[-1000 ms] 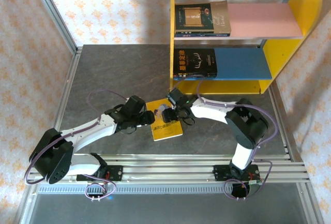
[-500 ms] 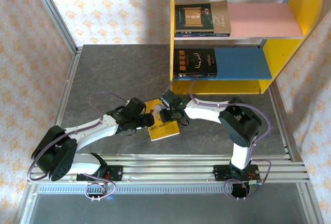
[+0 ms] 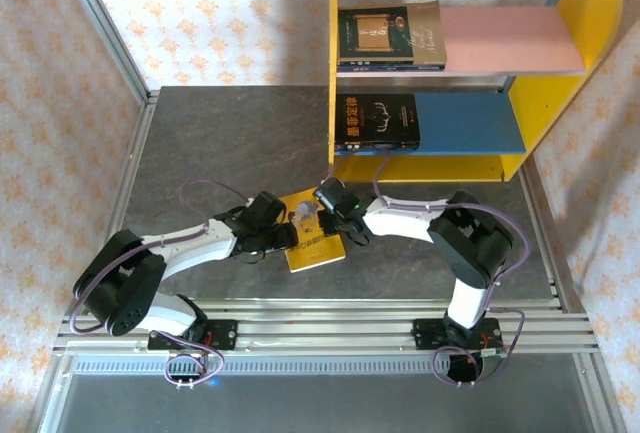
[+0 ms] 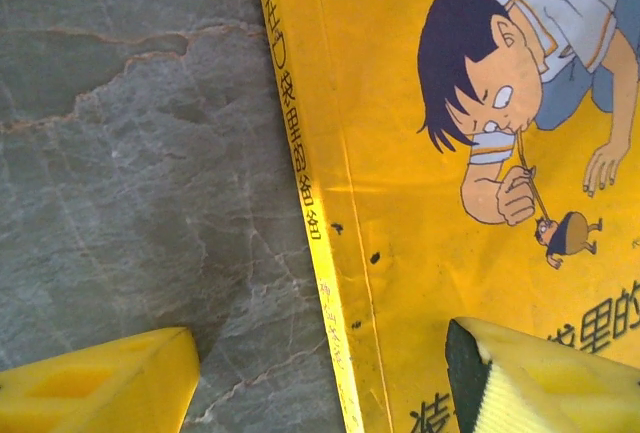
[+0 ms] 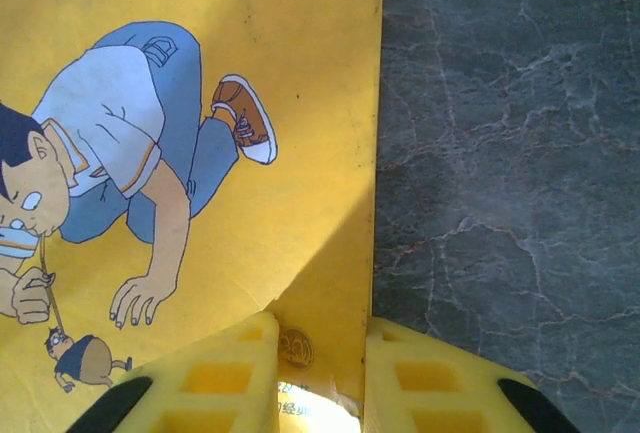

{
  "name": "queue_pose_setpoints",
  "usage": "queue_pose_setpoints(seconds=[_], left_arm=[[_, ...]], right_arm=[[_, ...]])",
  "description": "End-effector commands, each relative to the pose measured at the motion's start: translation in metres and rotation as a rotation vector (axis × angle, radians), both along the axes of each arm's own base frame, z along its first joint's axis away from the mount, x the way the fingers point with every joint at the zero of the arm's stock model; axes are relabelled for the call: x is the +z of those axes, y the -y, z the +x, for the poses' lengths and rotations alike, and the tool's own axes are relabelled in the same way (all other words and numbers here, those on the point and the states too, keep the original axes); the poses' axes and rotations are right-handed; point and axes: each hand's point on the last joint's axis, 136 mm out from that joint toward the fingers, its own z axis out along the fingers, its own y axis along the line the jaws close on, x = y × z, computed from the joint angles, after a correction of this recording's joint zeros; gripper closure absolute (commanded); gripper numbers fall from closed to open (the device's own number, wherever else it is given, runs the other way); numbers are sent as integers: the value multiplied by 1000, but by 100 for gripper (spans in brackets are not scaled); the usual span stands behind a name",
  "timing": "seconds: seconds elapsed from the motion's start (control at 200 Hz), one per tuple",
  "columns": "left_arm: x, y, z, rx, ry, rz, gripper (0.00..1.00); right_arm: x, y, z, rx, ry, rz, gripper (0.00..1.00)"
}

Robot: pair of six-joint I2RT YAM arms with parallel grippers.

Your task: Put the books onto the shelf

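The yellow book point(image 3: 318, 249) lies flat on the table point(image 3: 220, 143) in front of the shelf point(image 3: 585, 13), between our two claws. Our right claw point(image 5: 320, 353) is pinched on one edge of it. Our left claw point(image 4: 320, 378) stands apart astride the spine, one finger over the cover and the other over bare table. Dark books point(image 3: 385, 38) lie on both shelf boards.

- The walls point(image 3: 60, 103) to the left, back and right are covered in pale wallpaper with a small orange floral motif.
- The table top point(image 3: 230, 143) is a dark grey, stone-look slab with lighter veins and cracks.
- A silver metal post point(image 3: 105, 28) slants up at the back-left corner.
- Slotted aluminium rails point(image 3: 330, 318) run along the near edge.
- The light is bright and even, and soft shadows fall on the back wall.
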Motion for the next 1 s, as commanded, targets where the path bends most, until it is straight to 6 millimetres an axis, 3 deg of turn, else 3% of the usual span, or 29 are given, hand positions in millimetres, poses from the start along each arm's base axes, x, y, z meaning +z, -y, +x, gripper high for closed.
queue_pose_setpoints(seconds=[0.0, 0.13, 0.3, 0.521, 0.631, 0.731, 0.991], left_arm=[[-20, -5, 2, 23, -15, 16, 33], [-17, 11, 10, 12, 15, -65, 34], [3, 26, 19, -15, 58, -139, 36], [65, 37, 23, -46, 206, -265, 36], [88, 26, 21, -41, 301, -268, 33], [90, 20, 16, -38, 310, -260, 32], [68, 13, 9, -26, 230, -200, 38]], right_arm=[[-48, 15, -51, 55, -206, -40, 80], [-43, -4, -62, 85, -243, 102, 80], [-30, -19, -68, 112, -239, 171, 80], [-23, -37, -74, 144, -229, 191, 80], [-24, -42, -74, 147, -236, 204, 80], [-25, -43, -73, 142, -239, 207, 80], [-19, -42, -71, 132, -221, 213, 80]])
